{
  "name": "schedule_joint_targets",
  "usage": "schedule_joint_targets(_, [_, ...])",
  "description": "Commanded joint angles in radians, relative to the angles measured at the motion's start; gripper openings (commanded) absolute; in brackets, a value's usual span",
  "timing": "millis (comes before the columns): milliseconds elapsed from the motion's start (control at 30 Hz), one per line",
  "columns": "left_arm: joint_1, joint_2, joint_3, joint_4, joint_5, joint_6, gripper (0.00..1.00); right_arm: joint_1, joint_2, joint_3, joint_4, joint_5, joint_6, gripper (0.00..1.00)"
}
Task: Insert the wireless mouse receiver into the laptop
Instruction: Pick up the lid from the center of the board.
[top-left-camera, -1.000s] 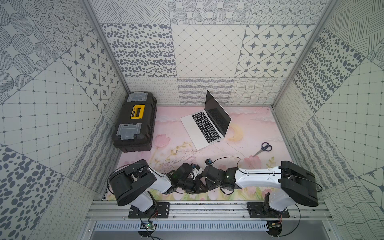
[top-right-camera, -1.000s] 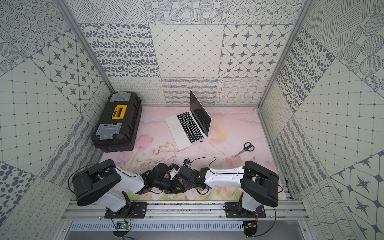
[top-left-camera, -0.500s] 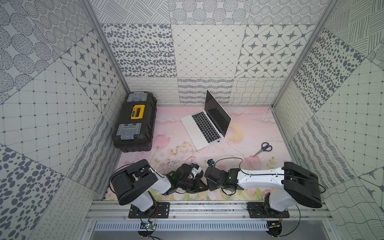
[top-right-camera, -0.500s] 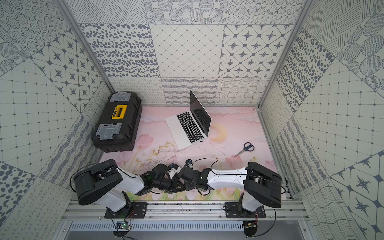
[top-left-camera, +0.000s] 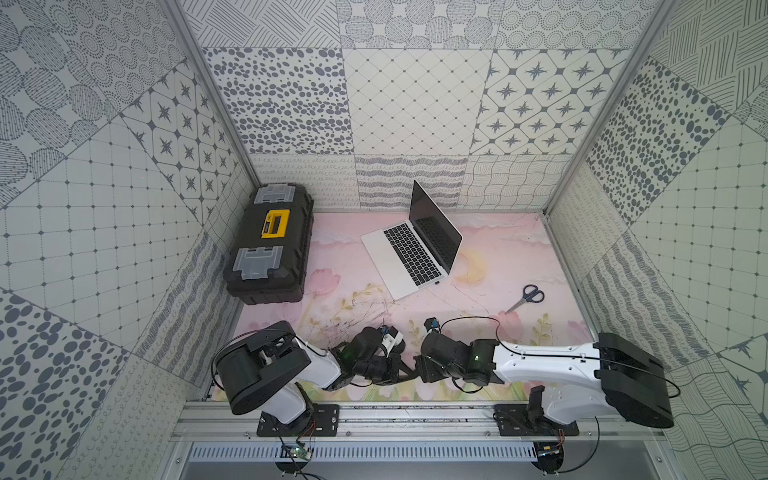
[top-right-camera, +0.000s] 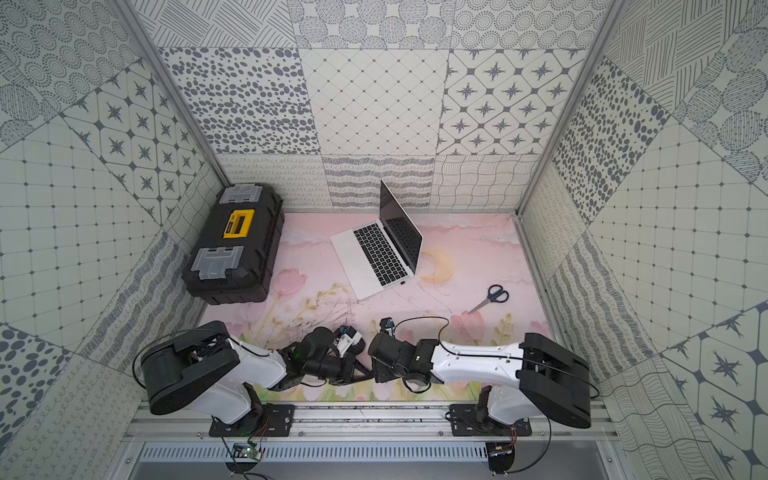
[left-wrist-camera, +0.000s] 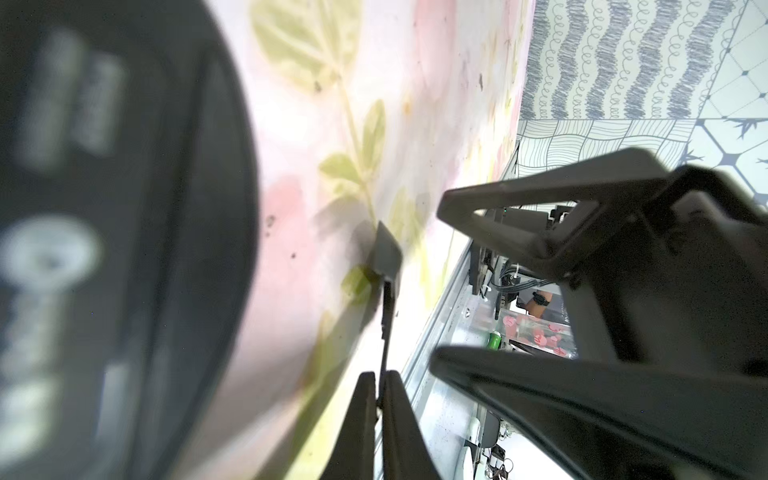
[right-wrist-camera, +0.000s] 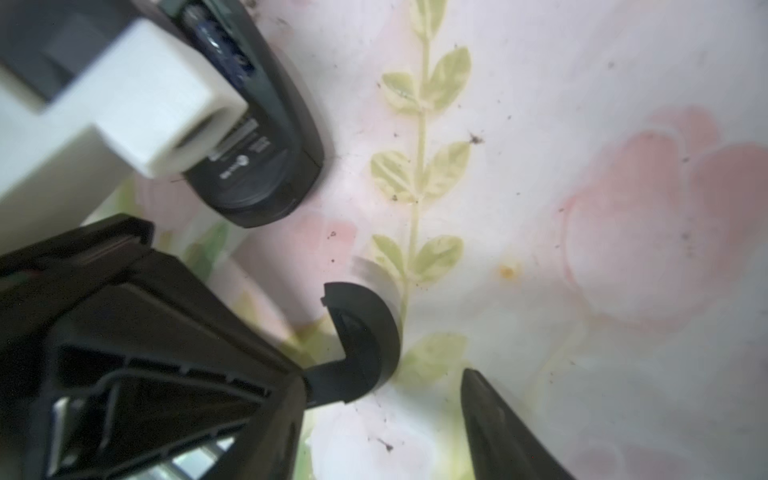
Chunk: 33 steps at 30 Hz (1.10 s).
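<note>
The silver laptop (top-left-camera: 409, 259) (top-right-camera: 376, 257) stands open at the back of the mat. A tiny black stub, by its look the wireless mouse receiver (top-left-camera: 437, 283) (top-right-camera: 402, 283), sits at the laptop's right side edge. At the front, my left gripper (left-wrist-camera: 379, 376) (top-left-camera: 405, 376) is shut on the thin edge of a black half-round mouse cover piece (right-wrist-camera: 365, 328) (left-wrist-camera: 386, 253). My right gripper (top-left-camera: 417, 368) faces it with jaws wide apart; one finger (right-wrist-camera: 494, 419) stands clear of the cover. The black mouse (right-wrist-camera: 257, 174) (left-wrist-camera: 124, 208) lies underside up beside both grippers.
A black-and-yellow toolbox (top-left-camera: 270, 241) (top-right-camera: 232, 245) stands at the back left. Scissors (top-left-camera: 525, 297) (top-right-camera: 490, 297) lie on the mat at the right. Patterned walls close in three sides, and a metal rail (top-left-camera: 415, 415) runs along the front edge.
My right jaws have opened and let go of the cover piece, and that arm has drawn back a little to the right. My left jaws have closed fully on the cover.
</note>
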Motion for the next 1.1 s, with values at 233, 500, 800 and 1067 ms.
schedule_joint_targets(233, [0.021,-0.288,0.101,-0.416,0.072,0.173,0.0,-0.301,-0.319,-0.019,-0.001,-0.356,-0.188,0.93])
schedule_joint_targets(500, [0.154,-0.388,0.135,-0.325,0.302,0.142,0.0,-0.52,-0.307,-0.003,0.121,-0.862,-0.256,0.96])
schedule_joint_targets(800, [0.174,-0.391,0.165,-0.168,0.391,0.059,0.0,-0.535,-0.235,-0.125,0.556,-1.078,-0.03,0.94])
schedule_joint_targets(1067, [0.176,-0.397,0.173,-0.139,0.406,0.038,0.0,-0.534,-0.237,-0.147,0.592,-1.097,-0.029,0.85])
